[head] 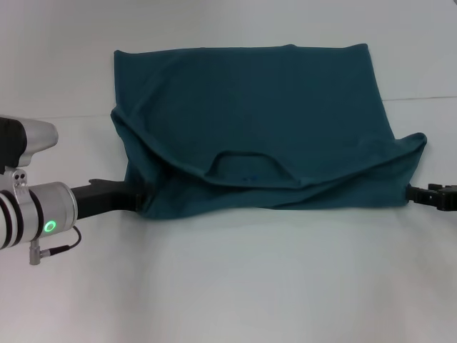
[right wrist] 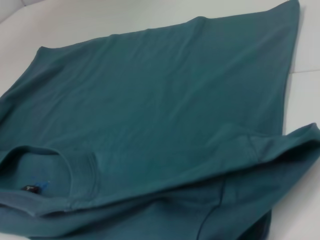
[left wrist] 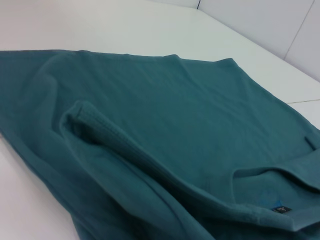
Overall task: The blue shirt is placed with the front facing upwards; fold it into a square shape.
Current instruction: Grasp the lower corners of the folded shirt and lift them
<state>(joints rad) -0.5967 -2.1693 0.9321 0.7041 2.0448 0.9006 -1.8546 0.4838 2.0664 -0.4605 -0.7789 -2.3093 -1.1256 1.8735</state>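
Note:
The blue shirt (head: pixel 250 107) lies spread on the white table (head: pixel 228 286), its print hidden. Its collar (head: pixel 246 168) end is doubled over the body along the near edge. My left gripper (head: pixel 139 200) is at the near left corner of the cloth and my right gripper (head: pixel 410 194) is at the near right corner. The right one is open; the left one is shut on the shirt, with its fingertips buried in the fabric. The left wrist view shows the shirt (left wrist: pixel 175 115) with its dark label (left wrist: pixel 280 208). The right wrist view shows the shirt (right wrist: pixel 150 100) and the label (right wrist: pixel 30 189).
The white table runs on all sides of the shirt, with bare surface in front of it and to the far left (head: pixel 57 71). A seam in the tabletop (head: pixel 428 98) runs off to the right of the shirt.

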